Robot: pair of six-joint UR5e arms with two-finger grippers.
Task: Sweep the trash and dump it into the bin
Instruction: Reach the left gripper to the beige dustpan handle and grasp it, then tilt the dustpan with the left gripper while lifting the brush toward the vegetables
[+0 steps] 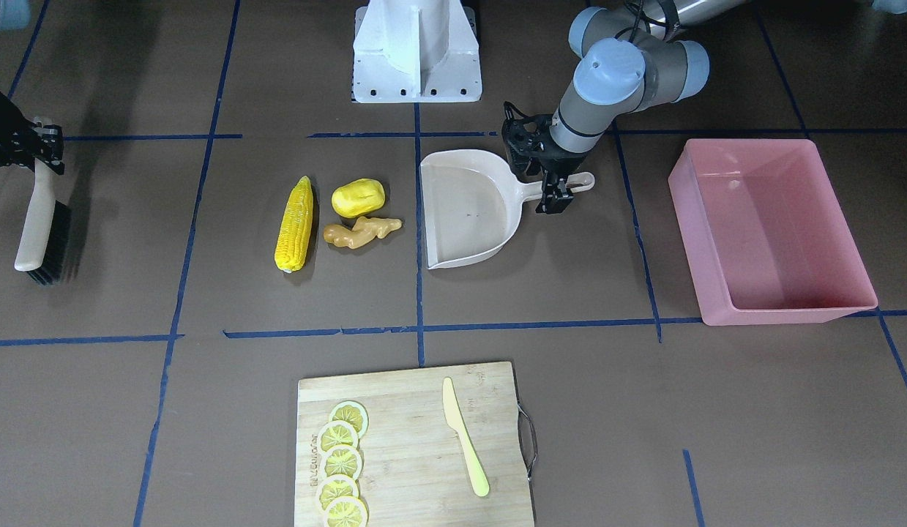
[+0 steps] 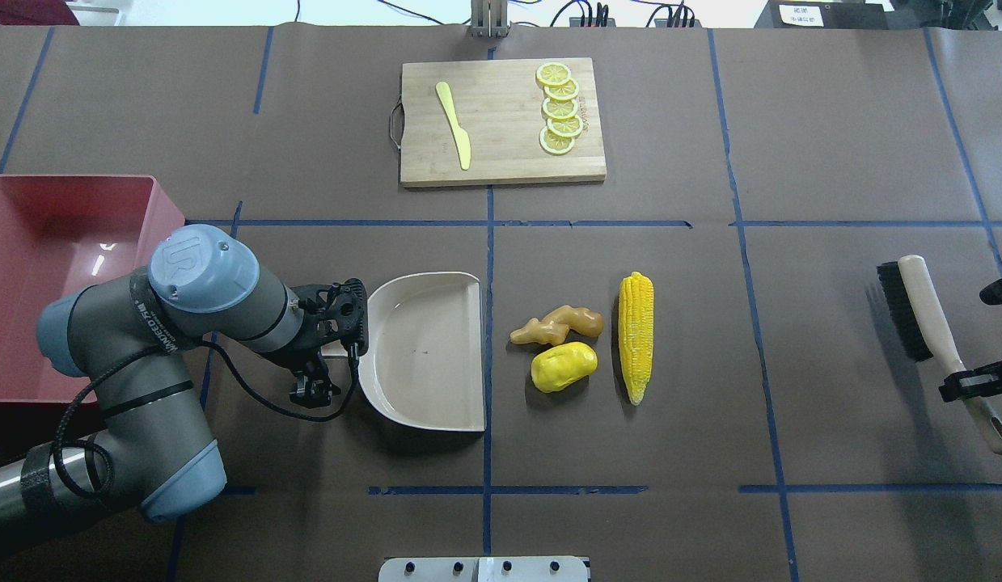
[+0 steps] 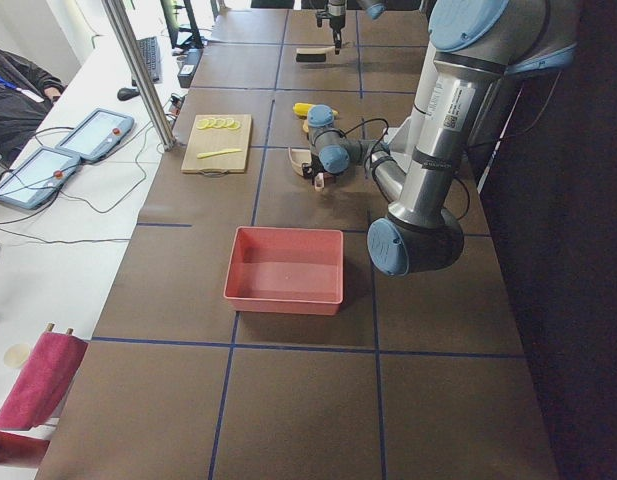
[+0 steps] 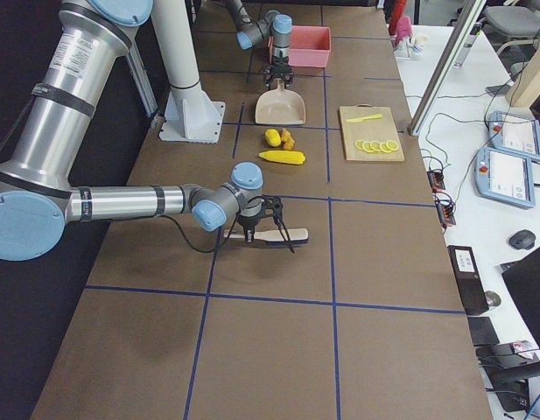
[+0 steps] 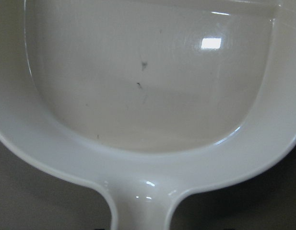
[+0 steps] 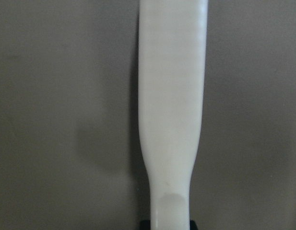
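**Zero pieces in the pan, zero in the bin**

Three pieces of trash lie on the brown table mat. They are the corn cob (image 1: 294, 225), the yellow oval lump (image 1: 358, 197) and the ginger root (image 1: 359, 233), the last two touching and the cob just beside them. None has been swept.

The dustpan (image 1: 468, 212) lies flat and bare, its open lip facing the trash. The left gripper (image 1: 559, 192) is down over the pan's handle. Its jaws are not yet pinched on it.

Well off to the other side lies the brush (image 1: 39, 227). The right gripper (image 2: 968, 378) sits across its handle, and the jaws' grip cannot be read.

The pink bin (image 1: 790, 311) waits empty, beyond the pan on the robot's left. So my read is that this is the pick-up stage. Sweeping, carrying and dumping are all to come.

On the cutting board (image 1: 409, 439), the lemon slices (image 1: 342, 462) and the pale knife (image 1: 464, 439) sit out of play.

A "UR" mark shows on the left arm's blue joint cap (image 2: 197, 267). The lettering on the arm's band and the stamp along the board's edge are too small to read.
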